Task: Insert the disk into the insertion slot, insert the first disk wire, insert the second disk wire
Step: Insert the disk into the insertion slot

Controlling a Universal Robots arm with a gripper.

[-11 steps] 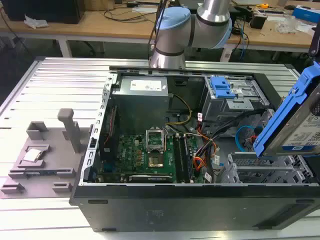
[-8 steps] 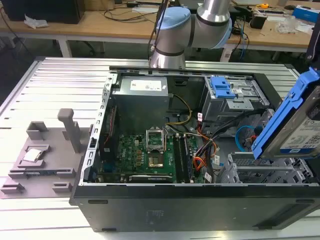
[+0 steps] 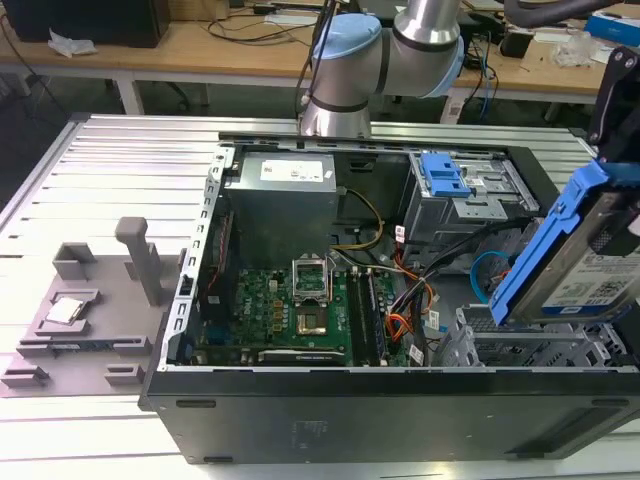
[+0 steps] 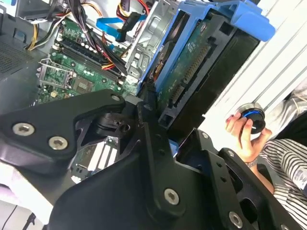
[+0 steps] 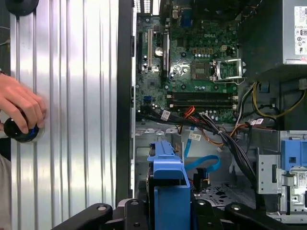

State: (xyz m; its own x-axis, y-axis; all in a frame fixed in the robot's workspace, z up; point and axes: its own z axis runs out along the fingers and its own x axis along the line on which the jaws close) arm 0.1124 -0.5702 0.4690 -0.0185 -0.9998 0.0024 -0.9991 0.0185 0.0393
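Ribbed silver metal table (image 3: pixel 100 150) lies under it all, and wooden desks stand behind it. On the table sits a big black computer case (image 3: pixel 380 420) with its side open.

The exterior view takes in most of the case. It shows a green circuit board (image 3: pixel 290 310), a grey metal power box (image 3: pixel 285 200) and a tall grey bay with a blue latch (image 3: pixel 445 175). A grey plastic tray (image 3: pixel 80 320) lies beside the case on the exterior view's left. At the case's corner on the exterior view's right is the low grey metal slot with holes in its sides (image 3: pixel 520 350).

The second wrist view shows the other face of the disk, with a green board on it. It also shows a person's hand (image 4: pixel 242 129) around a small round black and blue knob (image 4: pixel 252 117), next to a striped sleeve. In the first wrist view that hand rests on the table, outside the case.

The black pincer (image 5: pixel 169 213) grips the flat silver disk in its bright blue plastic frame (image 3: pixel 580 270), with a finger on each side of the frame. The disk hangs tilted just above the slot, not inside it. I cannot tell if its low edge touches the slot.

The thin red and orange wires (image 3: pixel 403 325) and the thin bright blue cable (image 5: pixel 204 165) lie inside the case near the slot, apart from the disk.
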